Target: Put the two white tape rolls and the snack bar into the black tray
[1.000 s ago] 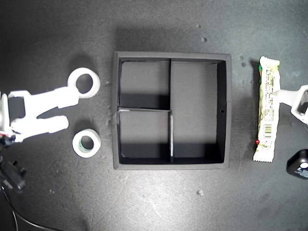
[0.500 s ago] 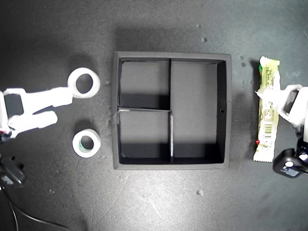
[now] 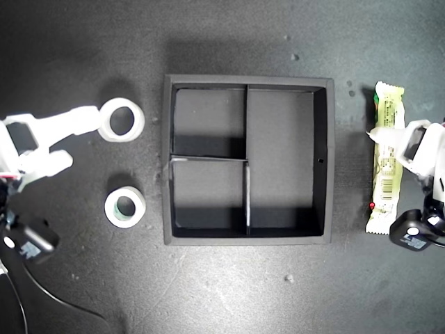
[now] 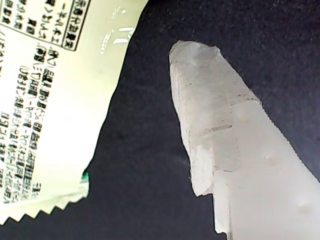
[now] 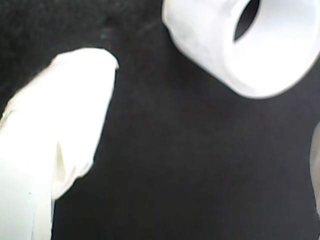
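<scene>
Exterior view: crinkly snack bar [image 3: 386, 156] between my first gripper's [image 3: 389, 142] spread jaws — second's [image 3: 80, 139] released.

Two white tape rolls [image 3: 122, 120] [image 3: 125, 207] and snack bar [image 3: 386, 160] flank black tray [image 3: 248, 81].

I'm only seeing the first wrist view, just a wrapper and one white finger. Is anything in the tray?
Observer: No. The exterior view shows all three compartments of the black tray empty.
Operator: Where's the bar relative to it?
Observer: The snack bar lies on the table beyond the tray's wall on the exterior view's right, parallel to it, with my first gripper at its middle.
Operator: And the tape?
Observer: Both rolls sit on the exterior view's left of the tray. My second gripper is open beside the upper roll; the lower roll is untouched.
</scene>
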Controlling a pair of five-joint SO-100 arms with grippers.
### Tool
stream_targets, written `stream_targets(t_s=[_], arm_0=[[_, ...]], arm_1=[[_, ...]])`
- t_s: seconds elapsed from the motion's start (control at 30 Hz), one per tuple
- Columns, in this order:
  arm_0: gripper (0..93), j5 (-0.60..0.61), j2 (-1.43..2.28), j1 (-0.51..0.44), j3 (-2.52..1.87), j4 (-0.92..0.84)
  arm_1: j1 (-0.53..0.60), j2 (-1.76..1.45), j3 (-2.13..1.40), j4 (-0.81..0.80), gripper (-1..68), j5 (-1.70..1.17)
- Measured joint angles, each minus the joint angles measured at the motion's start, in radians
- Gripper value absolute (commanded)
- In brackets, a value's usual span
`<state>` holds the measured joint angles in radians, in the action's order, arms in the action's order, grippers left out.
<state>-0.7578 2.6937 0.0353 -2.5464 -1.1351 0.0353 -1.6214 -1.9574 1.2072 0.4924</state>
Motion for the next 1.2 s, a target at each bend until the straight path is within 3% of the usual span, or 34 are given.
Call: stream_targets(t_s=[0.27, 0.5, 1.2], arm_0=[[32.6, -0.034, -0.299, 0.006, 0.170, 0.000], [32.6, -0.077, -0.382, 0.006, 0.176, 0.009], [31.5, -0.132, -0.459, -0.023, 0.175, 0.110]], arm_1=[[0.002, 0.046, -0.017, -0.057, 22.4, 0.000], [-0.002, 0.164, 0.075, -0.060, 14.3, 0.000], [0.029, 0.170, 0.169, 0.003, 10.2, 0.000]])
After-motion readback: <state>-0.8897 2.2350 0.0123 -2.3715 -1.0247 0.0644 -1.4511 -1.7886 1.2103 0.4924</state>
